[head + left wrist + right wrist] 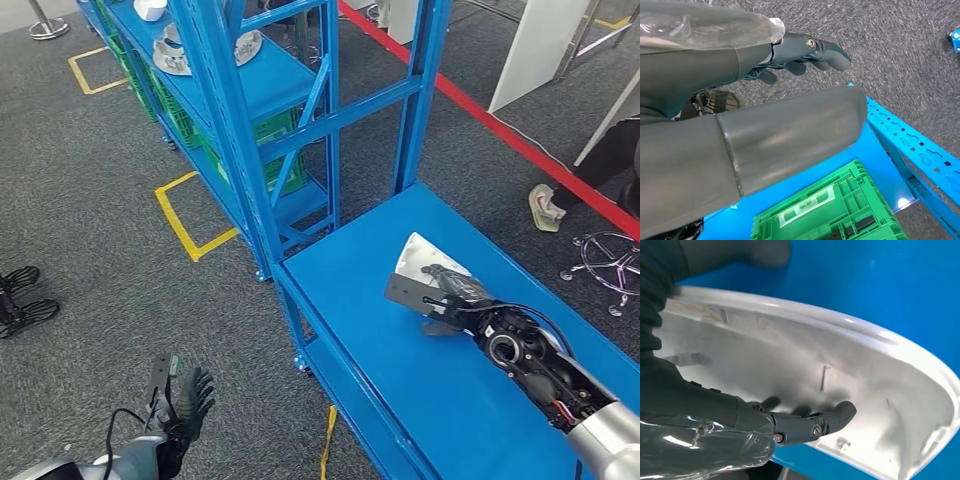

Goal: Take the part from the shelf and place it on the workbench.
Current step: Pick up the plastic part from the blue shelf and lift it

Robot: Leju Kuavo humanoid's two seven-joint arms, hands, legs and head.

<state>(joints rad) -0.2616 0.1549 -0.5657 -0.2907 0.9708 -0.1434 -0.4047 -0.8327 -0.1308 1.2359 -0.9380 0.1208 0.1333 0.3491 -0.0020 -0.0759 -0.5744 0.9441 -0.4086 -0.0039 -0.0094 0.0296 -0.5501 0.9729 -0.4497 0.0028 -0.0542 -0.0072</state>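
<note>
my right hand (453, 295) is wrapped around the white part (423, 262), fingers (817, 424) curled inside its shell, and the part is low over the blue workbench (392, 380). my left hand (185, 405) hangs above the carpet, fingers spread, holding nothing.

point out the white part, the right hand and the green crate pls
White curved plastic part (851, 360), right wrist view, its hollow inner face.
Dark many-fingered right hand (451, 292), head view, back of hand.
Green ribbed plastic crate (836, 210), left wrist view, its ribbed face.

Shelf uprights (419, 95) bound the bare workbench (362, 330) top.
</note>
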